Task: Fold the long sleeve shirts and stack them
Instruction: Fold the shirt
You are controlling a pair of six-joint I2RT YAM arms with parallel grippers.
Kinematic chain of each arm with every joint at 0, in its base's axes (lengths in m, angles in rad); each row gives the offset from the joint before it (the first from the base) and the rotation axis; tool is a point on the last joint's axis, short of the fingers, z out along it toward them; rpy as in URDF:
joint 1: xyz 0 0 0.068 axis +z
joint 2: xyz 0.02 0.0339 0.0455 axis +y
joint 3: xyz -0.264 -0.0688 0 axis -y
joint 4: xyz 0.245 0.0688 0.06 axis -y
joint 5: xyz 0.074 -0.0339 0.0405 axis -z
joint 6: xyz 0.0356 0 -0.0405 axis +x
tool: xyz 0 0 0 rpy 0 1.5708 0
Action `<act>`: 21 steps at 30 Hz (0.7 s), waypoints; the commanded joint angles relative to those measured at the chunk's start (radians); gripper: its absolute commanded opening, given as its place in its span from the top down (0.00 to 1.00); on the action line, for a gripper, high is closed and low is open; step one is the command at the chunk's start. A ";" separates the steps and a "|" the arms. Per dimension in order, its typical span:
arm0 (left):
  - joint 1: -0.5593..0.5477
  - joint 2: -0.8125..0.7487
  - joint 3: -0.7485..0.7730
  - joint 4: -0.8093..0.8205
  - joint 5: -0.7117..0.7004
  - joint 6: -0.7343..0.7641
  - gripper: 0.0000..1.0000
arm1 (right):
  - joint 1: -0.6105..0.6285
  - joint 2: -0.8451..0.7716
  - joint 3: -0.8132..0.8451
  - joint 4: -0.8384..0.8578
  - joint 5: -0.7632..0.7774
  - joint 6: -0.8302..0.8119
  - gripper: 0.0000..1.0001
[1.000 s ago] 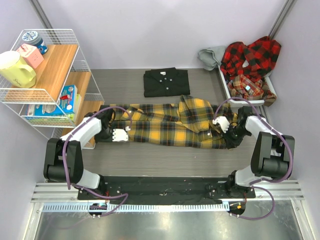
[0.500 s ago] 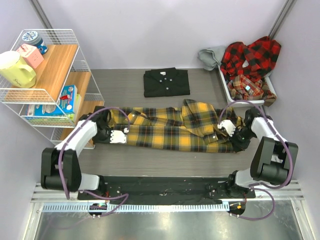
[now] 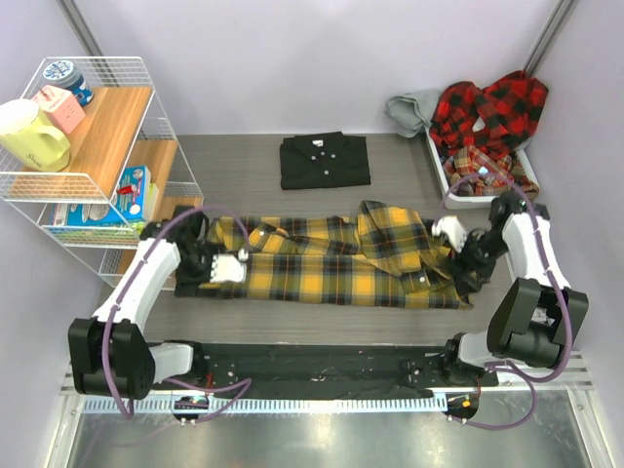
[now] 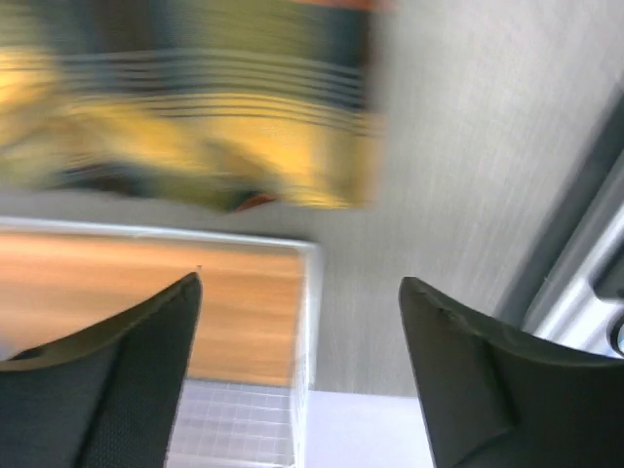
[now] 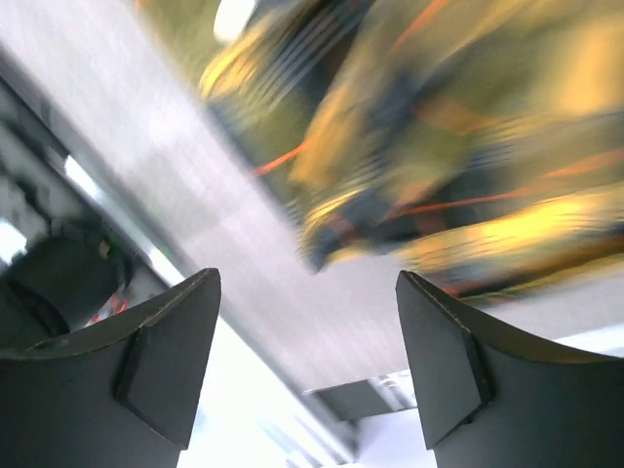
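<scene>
Across the middle of the grey bench [image 3: 322, 322], the yellow-and-black plaid flannel shirt [image 3: 331, 265] lies stretched lengthwise, nearer the arms than a second ago. Left fingers [image 4: 107, 390] and right fingers [image 5: 448, 361], clamped on its ends then, now stand wide and empty; folding can likely begin.

The grey wood-grain tabletop [image 3: 244, 166] is being enclosed by pale lavender walls [image 3: 292, 58] and evenly lit; a white wire rack [image 3: 112, 127] with wooden shelves is being kept at its left edge.
</scene>
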State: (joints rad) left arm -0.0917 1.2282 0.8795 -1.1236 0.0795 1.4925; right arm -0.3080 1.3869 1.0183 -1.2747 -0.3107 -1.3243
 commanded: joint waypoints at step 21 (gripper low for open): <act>0.004 -0.122 0.289 0.502 0.598 -1.088 0.00 | 0.060 0.167 0.066 0.270 -0.222 0.671 0.25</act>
State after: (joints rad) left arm -0.0910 1.0805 1.1549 -0.6685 0.5869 0.5110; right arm -0.2489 1.5433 1.0958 -1.0264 -0.5117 -0.7345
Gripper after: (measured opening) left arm 0.996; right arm 0.774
